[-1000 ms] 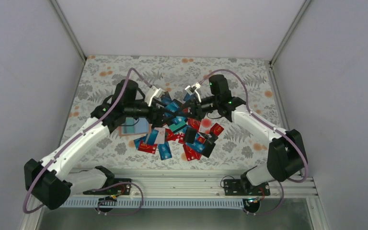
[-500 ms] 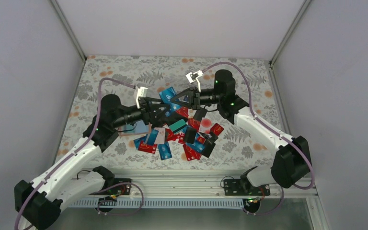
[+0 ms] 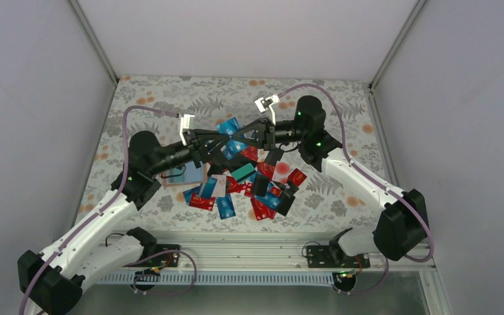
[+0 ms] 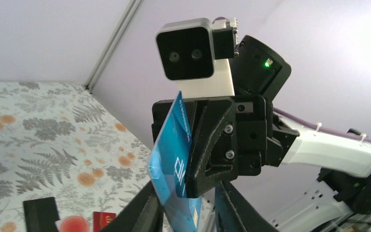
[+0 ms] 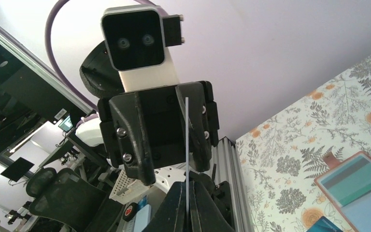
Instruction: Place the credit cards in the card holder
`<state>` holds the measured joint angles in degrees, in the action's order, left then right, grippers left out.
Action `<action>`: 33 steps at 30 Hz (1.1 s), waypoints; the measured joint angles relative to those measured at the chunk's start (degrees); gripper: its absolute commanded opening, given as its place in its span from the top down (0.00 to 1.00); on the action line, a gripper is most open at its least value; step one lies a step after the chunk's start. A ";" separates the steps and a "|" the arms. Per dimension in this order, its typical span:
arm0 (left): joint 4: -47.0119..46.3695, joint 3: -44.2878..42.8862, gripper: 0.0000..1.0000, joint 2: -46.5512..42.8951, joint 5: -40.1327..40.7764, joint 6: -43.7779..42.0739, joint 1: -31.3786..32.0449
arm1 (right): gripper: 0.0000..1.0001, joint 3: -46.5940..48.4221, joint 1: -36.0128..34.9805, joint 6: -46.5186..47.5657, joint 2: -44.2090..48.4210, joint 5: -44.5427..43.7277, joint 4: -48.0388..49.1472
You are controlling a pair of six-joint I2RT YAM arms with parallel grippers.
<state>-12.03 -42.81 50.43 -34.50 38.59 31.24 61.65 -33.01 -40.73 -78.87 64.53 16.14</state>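
One card in the air: a blue card stands on edge between my two claws, above the tabletop. Its long side runs top to bottom in the left wrist view.
Right claw: I read it as pinching that card. Its fingers meet on the thin edge at the bottom of the right wrist view.
Left claw: its fingers look spread, one on each side of the card's lower end, not pressing it.
Card holder: flat on the tabletop, lower left of the meeting claws in the top view and partly under my left arm, so that arm is nearer.
Holder contents: a teal card and another blue one show inside its tan rim. I cannot tell whether they are slotted in or just lying on it.
Loose cards: a heap in red, blue and black at centre frame, just right of the holder.
Next move, my guess: the left claw must close on the card before carrying it down-left.
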 measured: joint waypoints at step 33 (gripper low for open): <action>40.63 -1.14 0.98 -3.04 23.52 -10.62 -19.45 | 0.60 -1.01 -5.40 9.55 -13.97 -17.42 -16.70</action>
<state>28.60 -43.94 47.40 -10.98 27.97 11.79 60.64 -38.41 -31.18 -92.84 47.11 -0.56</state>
